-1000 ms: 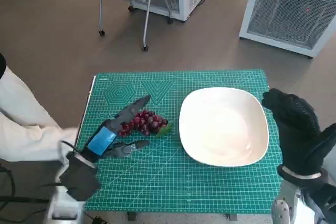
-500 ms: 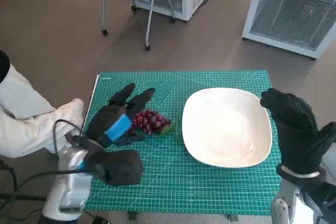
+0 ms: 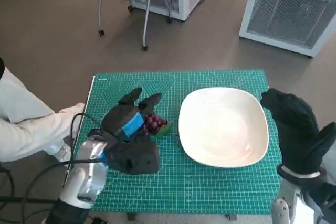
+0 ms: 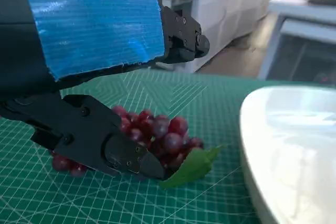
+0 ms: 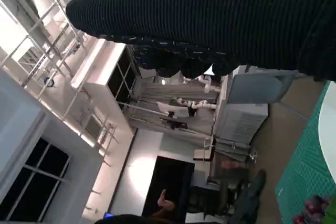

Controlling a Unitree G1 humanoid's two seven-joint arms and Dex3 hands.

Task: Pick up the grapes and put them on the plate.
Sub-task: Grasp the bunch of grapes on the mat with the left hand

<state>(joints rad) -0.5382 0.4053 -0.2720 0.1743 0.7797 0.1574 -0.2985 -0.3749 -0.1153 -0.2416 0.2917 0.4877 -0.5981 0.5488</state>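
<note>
Over the grapes (image 3: 153,123), which lie on the mat (image 3: 210,187) just left of the plate (image 3: 223,126), the left hand (image 3: 127,121) has swung in, fingers apart around the bunch but not clenched. No grasp yet, I judge; the right hand (image 3: 294,129) stays idle beside the plate, its grip impossible to tell.

- Grapes (image 3: 154,123): a small bunch of dark red fruit with a green leaf, lying on the green mat just left of the plate.
- Plate (image 3: 223,126): white, rounded-square, shallow, empty, flat on the mat.
</note>
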